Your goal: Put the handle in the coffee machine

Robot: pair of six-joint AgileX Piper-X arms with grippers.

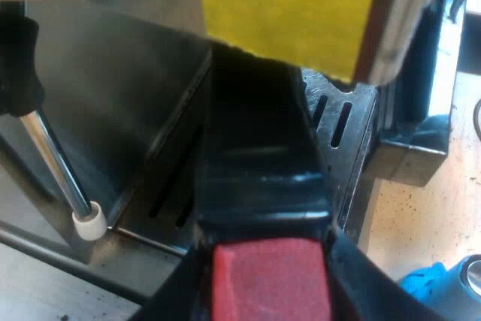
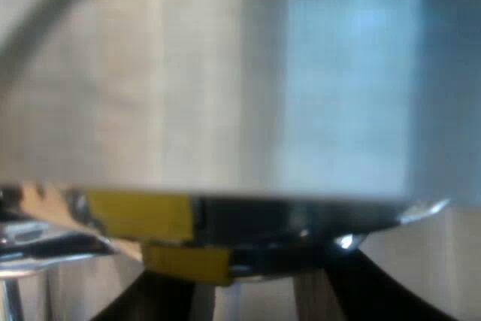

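Our left gripper point(image 1: 269, 302) pinches the handle point(image 1: 255, 171) by its red end point(image 1: 270, 268); handle reaches the machine point(image 1: 113, 88) front, over the drip tray point(image 1: 353, 133). Our right gripper point(image 2: 263, 298), fingers close together, sits close up to machine body w/ yellow tape point(image 2: 139, 216).

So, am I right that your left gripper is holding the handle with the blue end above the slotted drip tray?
Not quite: the end of the handle is red, not blue, as the left wrist view shows. The rest stands: the left gripper holds it above the slotted drip tray.
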